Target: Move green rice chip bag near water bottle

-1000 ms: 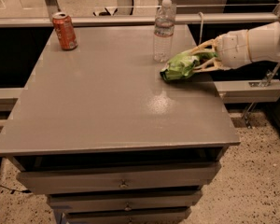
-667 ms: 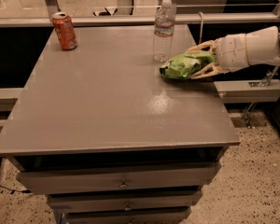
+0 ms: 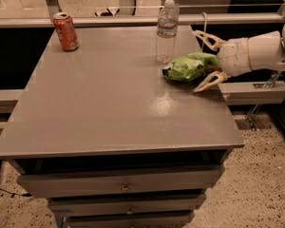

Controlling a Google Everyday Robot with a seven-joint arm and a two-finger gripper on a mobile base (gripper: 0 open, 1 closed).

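The green rice chip bag (image 3: 184,68) lies on the grey table (image 3: 99,103) at its right edge, just right of the water bottle (image 3: 166,31) and a little in front of it. The clear bottle stands upright at the table's back, with a small gap between it and the bag. My gripper (image 3: 194,61) reaches in from the right on a white arm. Its two pale fingers are spread wide, one above and behind the bag, one in front of it. The bag's right end sits between them.
An orange-red soda can (image 3: 66,31) stands upright at the table's back left corner. A railing and glass run behind the table. Drawers are below the front edge. A shelf (image 3: 256,91) is at the right, under my arm.
My fingers were shut on the bag and have spread apart. The bag now rests on the table near the bottle.
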